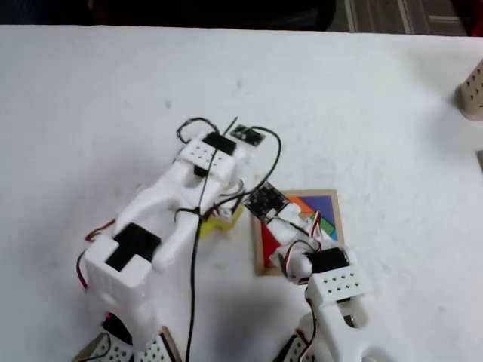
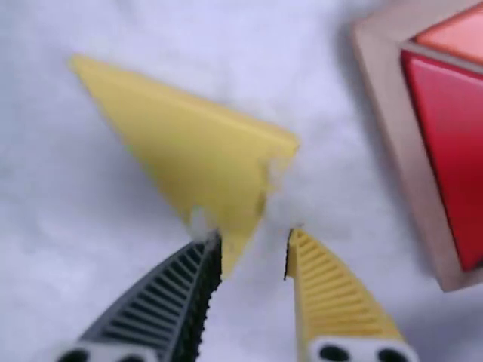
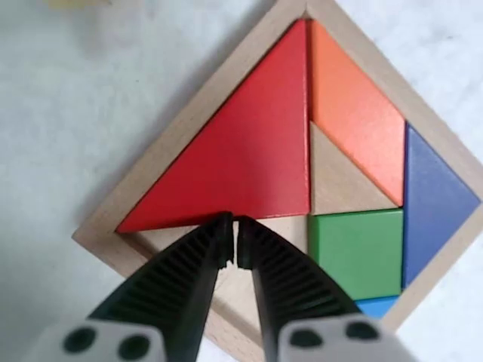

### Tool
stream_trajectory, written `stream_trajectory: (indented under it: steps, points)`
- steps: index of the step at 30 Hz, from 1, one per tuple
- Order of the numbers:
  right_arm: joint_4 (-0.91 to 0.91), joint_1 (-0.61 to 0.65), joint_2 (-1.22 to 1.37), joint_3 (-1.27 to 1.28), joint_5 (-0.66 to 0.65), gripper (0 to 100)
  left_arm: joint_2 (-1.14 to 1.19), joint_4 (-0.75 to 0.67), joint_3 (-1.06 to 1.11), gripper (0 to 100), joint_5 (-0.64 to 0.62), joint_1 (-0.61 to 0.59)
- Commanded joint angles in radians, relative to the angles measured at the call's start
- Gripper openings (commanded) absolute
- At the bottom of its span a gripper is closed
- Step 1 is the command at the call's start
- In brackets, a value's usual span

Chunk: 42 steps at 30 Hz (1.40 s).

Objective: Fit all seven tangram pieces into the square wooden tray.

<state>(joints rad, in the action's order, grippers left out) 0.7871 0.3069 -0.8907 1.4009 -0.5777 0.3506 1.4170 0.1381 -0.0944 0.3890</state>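
Note:
The square wooden tray (image 1: 321, 194) lies right of centre. It holds a big red triangle (image 3: 241, 166), an orange piece (image 3: 351, 105), a blue triangle (image 3: 434, 204), a green square (image 3: 355, 253) and a sliver of light blue (image 3: 377, 305). A wood-coloured triangle (image 3: 339, 181) shows between them. My right gripper (image 3: 235, 243) hangs shut and empty over the tray's bare corner below the red triangle. A yellow triangle (image 2: 189, 143) lies on the table just left of the tray (image 2: 377, 113). My left gripper (image 2: 254, 253) is open, one corner of the yellow triangle between its fingers.
Both arms (image 1: 151, 226) crowd the table's near half, with cables (image 1: 268, 162) looping between them. A beige perforated object (image 1: 472, 94) stands at the far right edge. The white table (image 1: 90, 98) stretches away to the left and back.

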Motion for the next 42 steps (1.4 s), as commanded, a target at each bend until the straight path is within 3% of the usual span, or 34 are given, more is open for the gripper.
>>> stream_trajectory:
  steps: [1, 5, 9, 11, 20, 24, 33, 42]
  points:
    - [0.008, 0.016, -0.004, -0.002, -0.003, 1.8, -0.038, -0.011, -0.023, 17, -0.012, 0.035]
    - [0.021, 0.016, -0.004, -0.002, -0.008, 1.8, -0.039, -0.064, -0.025, 20, -0.066, -0.042]
    - [0.021, 0.016, -0.004, -0.002, -0.008, 1.8, -0.044, -0.094, -0.015, 38, -0.081, -0.108]
    - [0.021, 0.016, -0.004, -0.002, -0.008, 1.8, -0.039, -0.101, -0.015, 40, -0.08, -0.113]
    - [0.022, 0.016, -0.004, -0.002, -0.008, 1.8, 0.101, -0.204, -0.028, 40, -0.018, -0.116]
    - [0.022, 0.016, -0.004, -0.002, -0.008, 1.8, 0.139, -0.155, -0.089, 40, -0.018, -0.134]
    - [0.024, 0.016, -0.004, -0.002, -0.009, 1.8, 0.154, -0.157, -0.092, 23, 0.034, -0.097]
    - [0.024, 0.016, -0.004, -0.002, -0.009, 1.8, 0.145, -0.18, -0.091, 18, 0.015, -0.104]
